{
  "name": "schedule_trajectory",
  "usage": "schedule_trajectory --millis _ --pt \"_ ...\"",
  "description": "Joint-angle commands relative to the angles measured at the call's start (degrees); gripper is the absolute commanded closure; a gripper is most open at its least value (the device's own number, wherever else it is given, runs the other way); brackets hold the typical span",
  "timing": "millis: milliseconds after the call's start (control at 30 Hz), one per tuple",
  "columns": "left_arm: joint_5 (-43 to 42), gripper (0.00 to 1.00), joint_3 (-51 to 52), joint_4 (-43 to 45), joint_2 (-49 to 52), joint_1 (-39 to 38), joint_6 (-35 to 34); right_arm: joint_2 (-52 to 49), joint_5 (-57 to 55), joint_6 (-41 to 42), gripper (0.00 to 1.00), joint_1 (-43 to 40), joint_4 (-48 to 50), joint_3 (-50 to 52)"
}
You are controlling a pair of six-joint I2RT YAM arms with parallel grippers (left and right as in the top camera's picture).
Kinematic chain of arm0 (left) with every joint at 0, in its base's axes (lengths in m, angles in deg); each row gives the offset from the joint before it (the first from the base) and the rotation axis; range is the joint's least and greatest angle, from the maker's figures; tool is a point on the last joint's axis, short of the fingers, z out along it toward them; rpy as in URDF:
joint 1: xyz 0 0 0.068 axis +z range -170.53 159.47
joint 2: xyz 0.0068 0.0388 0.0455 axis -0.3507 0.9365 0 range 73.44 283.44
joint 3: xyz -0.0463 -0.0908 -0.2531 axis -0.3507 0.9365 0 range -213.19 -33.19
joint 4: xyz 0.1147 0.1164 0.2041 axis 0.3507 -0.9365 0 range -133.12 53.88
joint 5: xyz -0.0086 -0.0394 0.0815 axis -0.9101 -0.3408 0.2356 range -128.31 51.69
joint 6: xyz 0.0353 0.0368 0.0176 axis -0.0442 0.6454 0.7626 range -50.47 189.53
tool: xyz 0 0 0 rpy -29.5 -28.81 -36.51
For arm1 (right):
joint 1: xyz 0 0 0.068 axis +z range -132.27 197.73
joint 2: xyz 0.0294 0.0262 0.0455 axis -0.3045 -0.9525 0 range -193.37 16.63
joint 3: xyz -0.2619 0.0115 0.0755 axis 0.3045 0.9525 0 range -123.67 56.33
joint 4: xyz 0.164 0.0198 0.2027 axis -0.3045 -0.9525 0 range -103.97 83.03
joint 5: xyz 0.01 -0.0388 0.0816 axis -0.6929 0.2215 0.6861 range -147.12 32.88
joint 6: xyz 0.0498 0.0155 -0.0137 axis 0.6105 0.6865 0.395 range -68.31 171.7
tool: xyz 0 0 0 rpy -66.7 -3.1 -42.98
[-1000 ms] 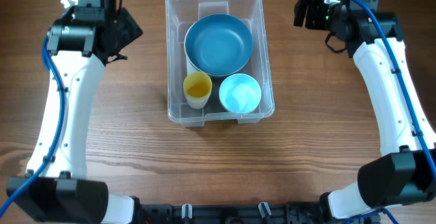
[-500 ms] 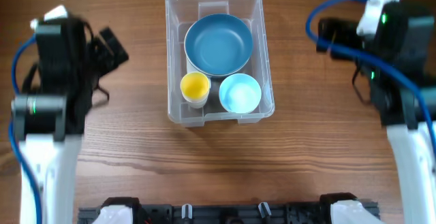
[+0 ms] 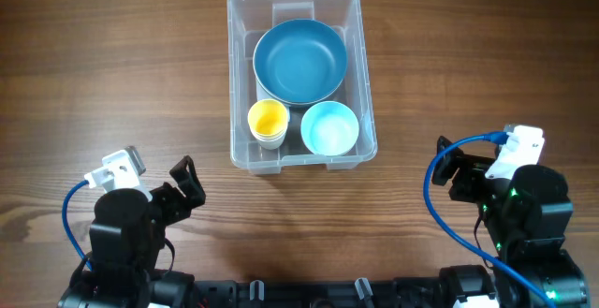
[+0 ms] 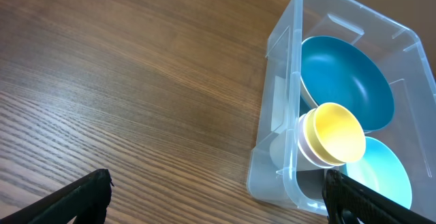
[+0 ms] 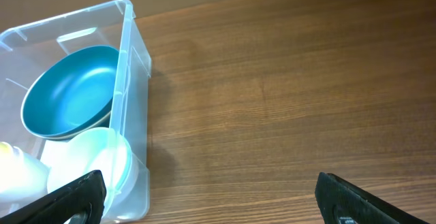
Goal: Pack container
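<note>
Currently the container point(image 3: 238, 83) sits at the far middle of the wooden table point(image 3: 112, 65), upright. It holds a teal bowl point(image 3: 300, 61) at the far end, with a yellow cup point(image 3: 268, 121) and a light blue bowl point(image 3: 329, 127) side by side at the near end. The contents match one second ago; nothing has been added or shifted. The change is in the arms: both were reaching out beside the container, level with its far end, and are now folded back to the near edge, well apart from it. Judgement: packing looks complete, with no loose item left on the table, and this reads as a retreat to rest. The left gripper point(image 4: 218, 195) carries nothing, its jaws spread wide with only the tips showing at the lower corners of the wrist view. The right gripper point(image 5: 204, 197) is the same, wide and empty. Both wrist cameras look toward the container from above.
</note>
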Motion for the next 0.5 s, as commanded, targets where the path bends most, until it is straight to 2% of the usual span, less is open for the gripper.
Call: schedule_trajectory --millis 0,233,333,467 --pt "-0.26 0.00 0.37 0.13 -0.22 -0.35 -0.55 -1.05 -0.98 0.70 0.00 -0.07 -0.04 0.48" --pt "-0.28 0.00 0.37 0.13 -0.20 -0.35 -0.55 -0.24 -0.98 -0.94 0.00 -0.07 -0.50 0.52" --pt "-0.26 0.00 0.37 0.13 -0.22 -0.35 -0.55 9.11 -0.57 -3.08 0.00 -0.07 1.57 3.52" --pt "-0.26 0.00 0.37 0.13 -0.20 -0.35 -0.57 24.98 3.67 -5.75 0.00 -0.07 11.91 17.16"
